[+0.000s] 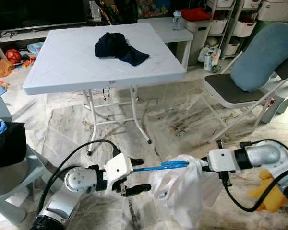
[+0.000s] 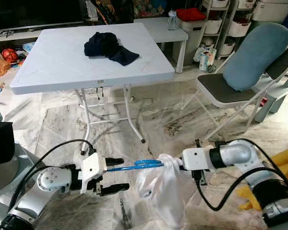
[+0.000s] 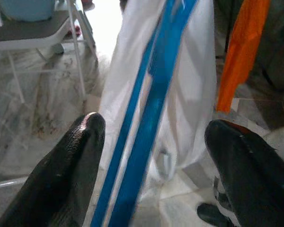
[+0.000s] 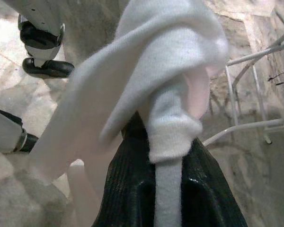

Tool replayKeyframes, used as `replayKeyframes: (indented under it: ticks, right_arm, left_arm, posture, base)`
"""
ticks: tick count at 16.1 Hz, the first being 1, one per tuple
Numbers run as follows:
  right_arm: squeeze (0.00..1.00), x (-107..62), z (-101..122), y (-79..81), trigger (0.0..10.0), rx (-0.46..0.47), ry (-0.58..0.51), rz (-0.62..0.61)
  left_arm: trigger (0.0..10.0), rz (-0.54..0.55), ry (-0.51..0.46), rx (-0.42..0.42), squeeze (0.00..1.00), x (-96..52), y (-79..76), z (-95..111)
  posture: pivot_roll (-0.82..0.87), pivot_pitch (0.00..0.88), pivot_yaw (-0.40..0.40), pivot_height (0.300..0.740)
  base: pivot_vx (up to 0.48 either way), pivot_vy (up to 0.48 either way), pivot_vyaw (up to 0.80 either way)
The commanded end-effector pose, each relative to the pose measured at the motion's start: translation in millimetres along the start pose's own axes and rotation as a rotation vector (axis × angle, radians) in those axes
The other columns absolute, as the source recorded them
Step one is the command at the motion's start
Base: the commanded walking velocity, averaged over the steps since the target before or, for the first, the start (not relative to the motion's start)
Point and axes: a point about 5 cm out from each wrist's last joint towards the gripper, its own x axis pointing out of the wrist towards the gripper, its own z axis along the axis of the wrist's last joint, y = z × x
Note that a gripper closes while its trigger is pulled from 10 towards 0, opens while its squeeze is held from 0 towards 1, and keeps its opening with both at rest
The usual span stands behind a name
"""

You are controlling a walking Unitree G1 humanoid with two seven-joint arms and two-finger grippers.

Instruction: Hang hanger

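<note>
two pincer tips flanking hanger

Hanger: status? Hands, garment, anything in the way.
Left hand open, fingers either side of the blue hanger. Right hand shut on the white garment draped on the hanger. Table and chair ahead, apart from both.

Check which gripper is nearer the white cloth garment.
Right. The right gripper is shut on the white cloth garment; the open left gripper straddles the blue plastic hanger, apart from it.
</note>
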Motion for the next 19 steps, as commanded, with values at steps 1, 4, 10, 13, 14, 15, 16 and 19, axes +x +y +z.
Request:
replayKeyframes:
  ticks: [1,4,10,13,14,15,16,19]
  right_arm:
    - [0.00,-11.5,6,-11.7,10.0,-0.044,-0.004,-0.023]
    - [0.00,-3.6,4,-3.0,10.0,-0.037,-0.001,0.019]
    - [0.00,4.8,2,2.4,10.0,-0.041,0.022,0.061]
    - [0.00,5.1,1,3.6,10.0,-0.041,0.026,0.065]
    - [0.00,5.1,1,3.2,10.0,-0.041,0.027,0.062]
    - [0.00,5.5,2,3.0,10.0,-0.040,0.026,0.063]
    - [0.00,5.7,2,3.0,10.0,-0.040,0.026,0.064]
    - [0.00,9.1,2,0.3,10.0,-0.045,0.031,0.068]
  left_arm:
    - [0.0,-0.016,0.012,0.019,0.00,0.1,-0.2,-2]
    - [0.0,-0.001,-0.005,0.066,0.00,5.1,3.9,3]
    - [0.8,-0.019,0.016,0.146,0.00,8.7,8.1,4]
    - [0.3,-0.054,0.032,0.142,0.00,9.6,5.2,1]
    - [0.2,-0.069,0.043,0.135,0.00,10.3,3.6,-1]
    - [0.0,-0.090,0.050,0.128,0.00,11.4,1.9,-3]
    - [0.0,-0.097,0.052,0.125,0.00,11.7,1.5,-3]
    - [0.0,-0.121,0.044,0.105,0.00,14.1,1.2,-1]
  posture:
    - [-0.11,0.000,0.001,0.740]
    - [-0.11,0.000,0.004,0.740]
    - [-0.11,0.000,0.001,0.740]
    - [-0.11,0.000,0.003,0.740]
    - [-0.11,0.000,0.004,0.740]
    - [-0.11,0.000,0.005,0.740]
    - [-0.11,0.000,0.005,0.740]
    - [-0.11,0.000,0.003,0.740]
  base:
    - [0.000,0.000,0.00]
    - [0.000,0.000,0.00]
    - [0.000,0.000,0.00]
    - [0.000,0.000,0.00]
    - [0.000,0.000,0.00]
    - [0.000,0.000,0.00]
    - [0.000,0.000,0.00]
    - [0.000,0.000,0.00]
